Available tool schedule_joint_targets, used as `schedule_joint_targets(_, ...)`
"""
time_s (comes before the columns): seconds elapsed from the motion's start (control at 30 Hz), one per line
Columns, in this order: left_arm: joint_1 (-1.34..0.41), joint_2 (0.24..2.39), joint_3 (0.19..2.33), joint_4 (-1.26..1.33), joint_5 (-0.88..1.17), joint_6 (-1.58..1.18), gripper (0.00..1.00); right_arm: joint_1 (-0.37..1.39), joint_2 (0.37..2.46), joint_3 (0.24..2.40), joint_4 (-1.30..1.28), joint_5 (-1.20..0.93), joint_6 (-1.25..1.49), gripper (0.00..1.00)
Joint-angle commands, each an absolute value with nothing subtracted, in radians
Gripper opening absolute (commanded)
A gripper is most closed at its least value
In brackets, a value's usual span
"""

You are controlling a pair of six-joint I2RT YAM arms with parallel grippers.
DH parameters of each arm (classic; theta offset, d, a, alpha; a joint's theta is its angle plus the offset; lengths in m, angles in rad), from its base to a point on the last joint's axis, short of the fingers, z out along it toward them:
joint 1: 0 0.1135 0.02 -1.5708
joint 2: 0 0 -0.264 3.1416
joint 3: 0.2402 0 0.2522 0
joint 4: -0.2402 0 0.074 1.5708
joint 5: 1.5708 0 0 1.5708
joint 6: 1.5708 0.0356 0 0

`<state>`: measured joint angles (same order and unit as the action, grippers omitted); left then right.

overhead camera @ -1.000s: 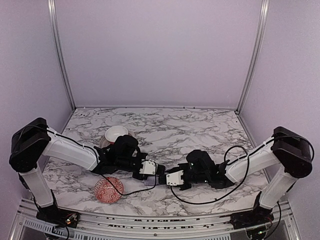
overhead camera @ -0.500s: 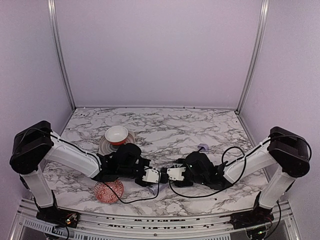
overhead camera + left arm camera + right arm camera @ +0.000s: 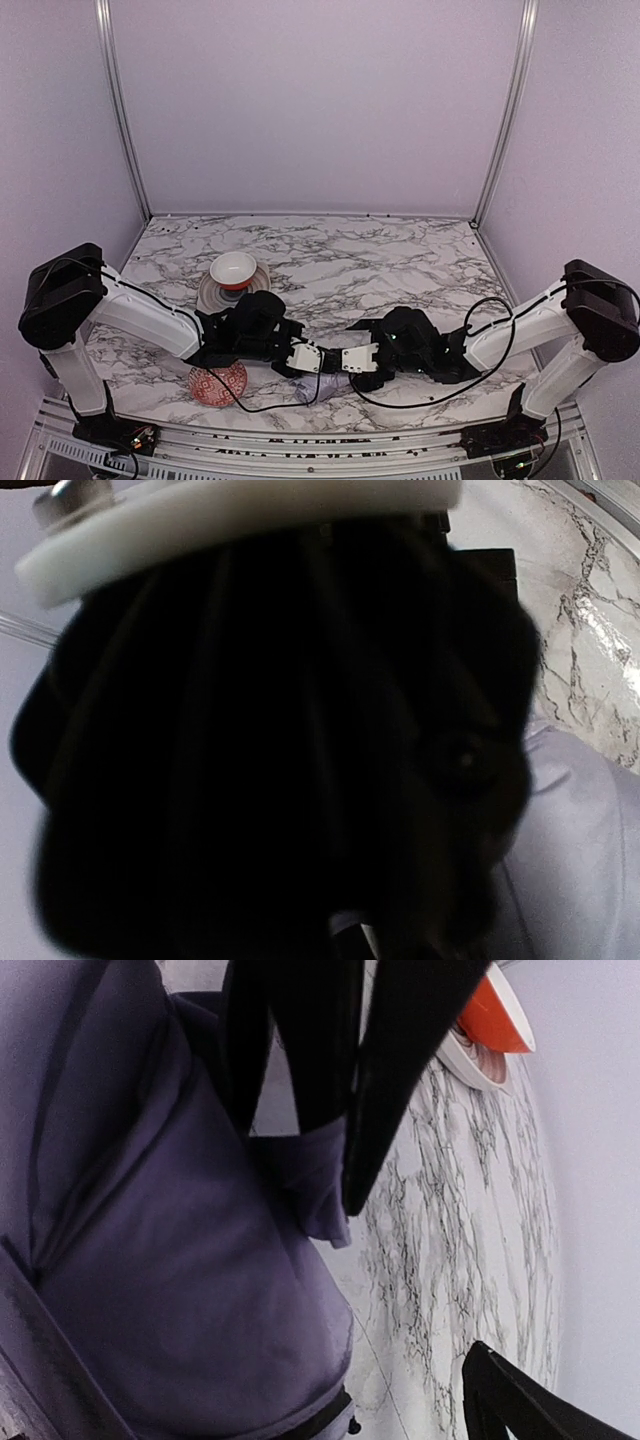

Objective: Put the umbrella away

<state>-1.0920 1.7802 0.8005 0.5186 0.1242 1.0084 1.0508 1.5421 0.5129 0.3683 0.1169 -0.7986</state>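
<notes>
umbrella [image 3: 170,1280] lies at the near middle of the table [image 3: 400,250], a crumpled lavender bundle under and between both grippers; red bowl [image 3: 218,383] near its left; plate [image 3: 208,295] sits farther back, well apart; shaft, ribs and handle not visible from here.

right gripper [image 3: 325,1165] wide open, with a fold of the fabric at its tips; reads to me as no pinch on the cloth. left gripper [image 3: 312,362] is low at the bundle's left end; its wrist view is blocked by a dark mass, so i cannot tell if it is wide or closed.

step in hand, my guess: gathering the loose canopy into a tight bundle; task far from finished.

to do it well:
- the fabric is thin and wrinkly and will likely slip and stretch; take a thick fold, not a single layer
- one gripper should anchor the bundle while the other draws cloth inward
- the grippers are almost touching; move one at a time to avoid a clash
- keep any sweep away from the red bowl; it is close enough to get knocked
- pull slowly; hidden ribs could snag the cloth
</notes>
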Motion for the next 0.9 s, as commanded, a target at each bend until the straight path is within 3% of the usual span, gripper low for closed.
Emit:
schedule_joint_targets(0.0, -1.098, 1.790, 0.804, 0.521, 0.111, 1.017, 0.00, 1.063, 1.536, 0.516, 0.215, -0.002, -0.809, 1.00)
schedule_joint_targets(0.27, -1.110, 1.772, 0.804, 0.529, 0.118, 0.999, 0.00, 1.063, 1.555, 0.537, 0.231, -0.037, -0.842, 0.97)
schedule_joint_targets(0.37, -1.112, 1.798, 0.809, 0.555, 0.098, 0.989, 0.08, 1.063, 1.559, 0.529, 0.252, -0.038, -0.867, 0.91)
schedule_joint_targets(0.43, -1.113, 1.816, 0.815, 0.560, 0.061, 0.988, 0.08, 1.063, 1.559, 0.528, 0.238, -0.047, -0.875, 0.81)
schedule_joint_targets(0.53, -1.111, 1.822, 0.816, 0.561, 0.024, 0.984, 0.08, 1.063, 1.572, 0.540, 0.202, -0.033, -0.861, 0.51)
schedule_joint_targets(0.73, -1.097, 1.832, 0.831, 0.561, -0.058, 0.920, 0.09, 1.064, 1.594, 0.564, 0.159, -0.013, -0.843, 0.33)
schedule_joint_targets(0.8, -1.088, 1.842, 0.853, 0.563, -0.143, 0.872, 0.24, 1.063, 1.602, 0.571, 0.144, -0.002, -0.835, 0.30)
schedule_joint_targets(0.87, -1.072, 1.850, 0.883, 0.563, -0.254, 0.817, 0.53, 1.063, 1.613, 0.580, 0.121, 0.016, -0.813, 0.28)
